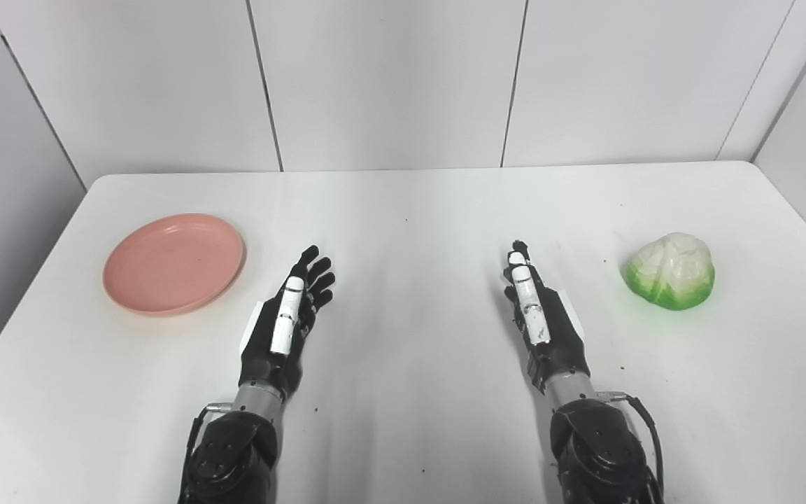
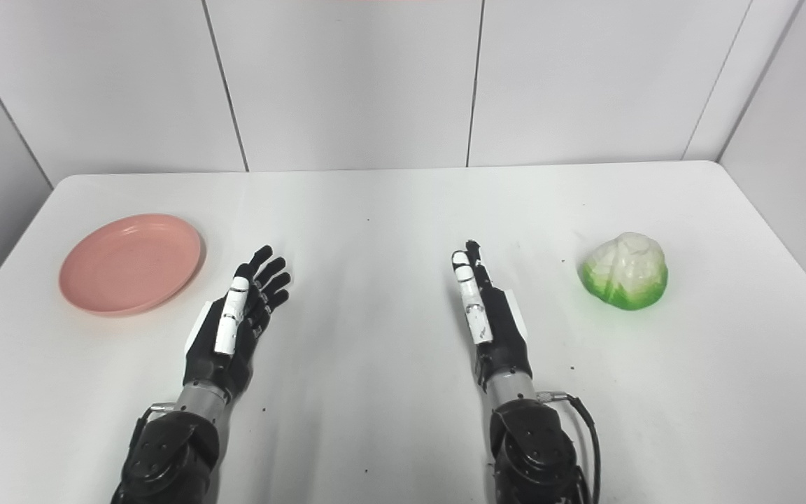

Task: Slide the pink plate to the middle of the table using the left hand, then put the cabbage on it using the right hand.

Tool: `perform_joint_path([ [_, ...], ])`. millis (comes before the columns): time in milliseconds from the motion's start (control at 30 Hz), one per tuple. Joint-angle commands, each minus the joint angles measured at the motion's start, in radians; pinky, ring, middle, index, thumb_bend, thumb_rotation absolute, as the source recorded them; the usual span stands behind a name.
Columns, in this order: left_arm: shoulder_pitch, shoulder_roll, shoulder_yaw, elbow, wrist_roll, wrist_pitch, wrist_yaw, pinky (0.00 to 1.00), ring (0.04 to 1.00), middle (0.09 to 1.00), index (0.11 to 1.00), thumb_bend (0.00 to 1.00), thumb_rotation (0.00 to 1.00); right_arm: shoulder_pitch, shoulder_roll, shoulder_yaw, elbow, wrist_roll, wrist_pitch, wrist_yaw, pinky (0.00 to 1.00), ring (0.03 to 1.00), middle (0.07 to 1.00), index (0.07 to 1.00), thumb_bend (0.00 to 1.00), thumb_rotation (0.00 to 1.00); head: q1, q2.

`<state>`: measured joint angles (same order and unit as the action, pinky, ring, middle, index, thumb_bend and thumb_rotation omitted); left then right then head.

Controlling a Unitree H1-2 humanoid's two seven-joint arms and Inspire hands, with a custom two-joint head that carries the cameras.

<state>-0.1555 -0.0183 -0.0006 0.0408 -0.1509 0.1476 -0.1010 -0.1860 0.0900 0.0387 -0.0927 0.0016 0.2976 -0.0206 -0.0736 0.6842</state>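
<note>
Left eye view has the whole setup laid out pretty cleanly. The pink plate (image 1: 173,263) sits at the left side of the white table (image 1: 410,203), well away from the middle, and the cabbage (image 1: 672,271) is way over on the right side. Both hands are parked between them and neither touches anything.

The left hand (image 1: 290,318) is empty with its fingers stretched forward and slightly fanned, just to the right of the plate but clear of its rim. The right hand (image 1: 539,318) is empty too, seen edge-on with fingers extended and lying close together; from this angle I can't really tell how far the thumb stands off.

Handling-wise, my guess: the plate looks like light, stiff plastic with a shallow raised rim, so it should glide easily on that smooth tabletop. I'd put the fingertips on the far-left rim or flat inside the dish and drag it rightward, pressing gently so it doesn't tip or skate off.

The cabbage looks like a lightweight toy, rounded dome on top and probably a bit slick. A wide grasp from above, fingers and thumb wrapping the lower green sides, seems safest. Pinching the top would likely let it pop out.
</note>
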Motion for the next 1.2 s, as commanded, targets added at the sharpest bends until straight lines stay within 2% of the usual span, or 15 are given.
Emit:
perform_joint_path([
  [0,0.007,0.001,-0.007,-0.003,-0.001,0.022,-0.005,0.93,0.916,0.923,0.914,0.47,0.98,-0.024,0.012,-0.002,-0.028,0.008,-0.004,-0.001,1.0,1.0,1.0,1.0,0.28,1.0,0.001,-0.001],
  [767,0.005,-0.001,-0.011,0.003,0.003,0.018,0.0,0.92,0.909,0.918,0.911,0.47,0.97,-0.026,0.005,-0.007,-0.012,0.011,-0.023,0.002,1.0,1.0,1.0,1.0,0.27,1.0,0.021,-0.009],
  [833,0.003,-0.002,-0.012,0.01,0.006,0.014,0.001,0.91,0.907,0.915,0.908,0.47,0.96,-0.027,0.006,-0.01,-0.007,0.015,-0.023,0.001,1.0,1.0,1.0,1.0,0.28,1.0,0.038,-0.015],
  [967,0.0,-0.016,-0.018,0.031,0.01,0.003,0.009,0.92,0.909,0.916,0.912,0.47,0.95,-0.024,-0.005,-0.015,-0.002,0.017,-0.025,0.007,1.0,1.0,1.0,1.0,0.26,1.0,0.139,-0.053],
  [1000,-0.001,-0.019,-0.022,0.036,0.014,-0.001,0.011,0.92,0.91,0.917,0.913,0.48,0.95,-0.022,-0.009,-0.017,-0.004,0.02,-0.026,0.01,1.0,1.0,1.0,1.0,0.26,1.0,0.139,-0.053],
  [1033,-0.003,-0.025,-0.026,0.046,0.019,-0.009,0.013,0.92,0.912,0.919,0.915,0.48,0.95,-0.021,-0.012,-0.021,-0.002,0.028,-0.031,0.015,1.0,1.0,1.0,1.0,0.25,1.0,0.179,-0.069],
  [1067,-0.004,-0.028,-0.028,0.054,0.021,-0.016,0.015,0.92,0.912,0.919,0.917,0.47,0.96,-0.02,-0.015,-0.024,-0.001,0.035,-0.036,0.019,1.0,1.0,1.0,1.0,0.24,1.0,0.179,-0.069],
  [1167,-0.009,-0.046,-0.04,0.081,0.039,-0.038,0.027,0.92,0.908,0.916,0.915,0.48,0.95,-0.014,-0.029,-0.034,-0.004,0.059,-0.039,0.029,1.0,1.0,1.0,1.0,0.22,1.0,0.252,-0.105],
])
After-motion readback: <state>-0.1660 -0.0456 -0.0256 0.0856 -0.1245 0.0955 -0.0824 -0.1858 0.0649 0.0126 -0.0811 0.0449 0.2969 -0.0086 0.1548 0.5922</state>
